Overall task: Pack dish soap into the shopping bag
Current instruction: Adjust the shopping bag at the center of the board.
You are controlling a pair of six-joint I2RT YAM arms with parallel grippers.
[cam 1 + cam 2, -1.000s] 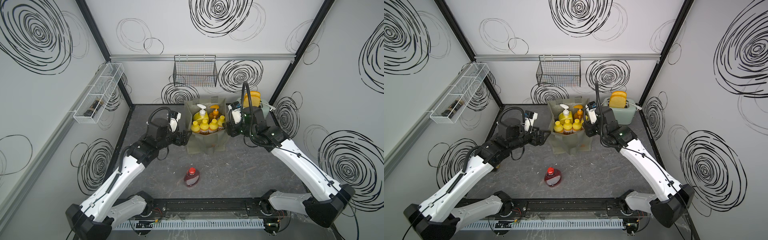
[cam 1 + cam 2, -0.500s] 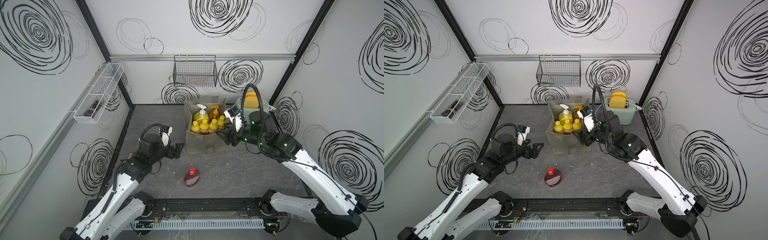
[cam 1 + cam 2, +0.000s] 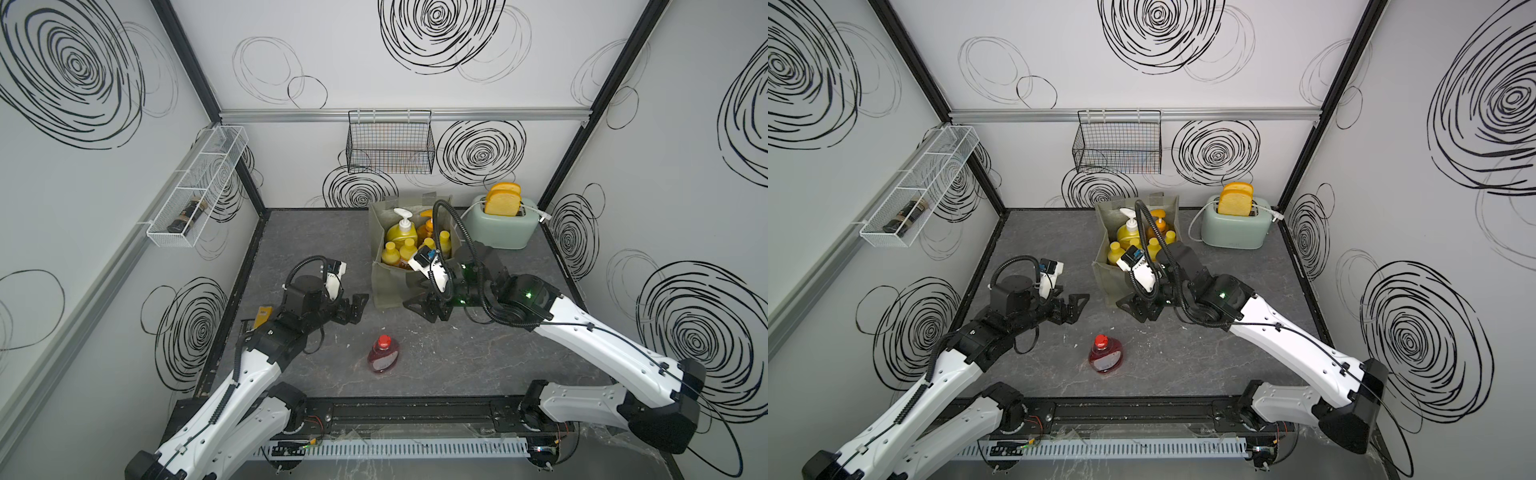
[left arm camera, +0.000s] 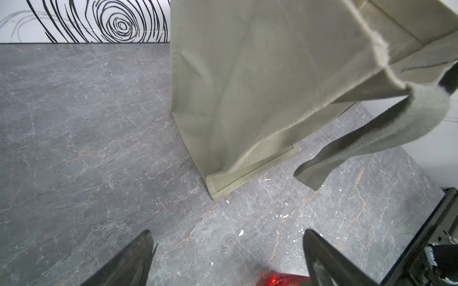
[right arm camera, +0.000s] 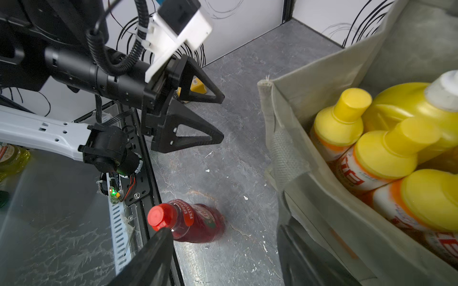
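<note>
— Where is the soap?
— Six bottles stand in the bag, a grey-green fabric box at the back of the table. There is a yellow pump bottle with a white pump and an amber pump bottle beside it. Four small bottles with yellow caps and orange-and-white labels are packed in front of those. The red bottle is out on the table, in front of the bag and well apart from it.
— What does it look like?
— Squat, clear red, with a red screw cap and a printed label.
— And the claws?
— The left claw is spread wide and holds nothing. It hangs off the bag's left front corner. The right claw is parted too and empty, just beside the bag's front wall. The red bottle sits nearer the front edge, between the two.
</note>
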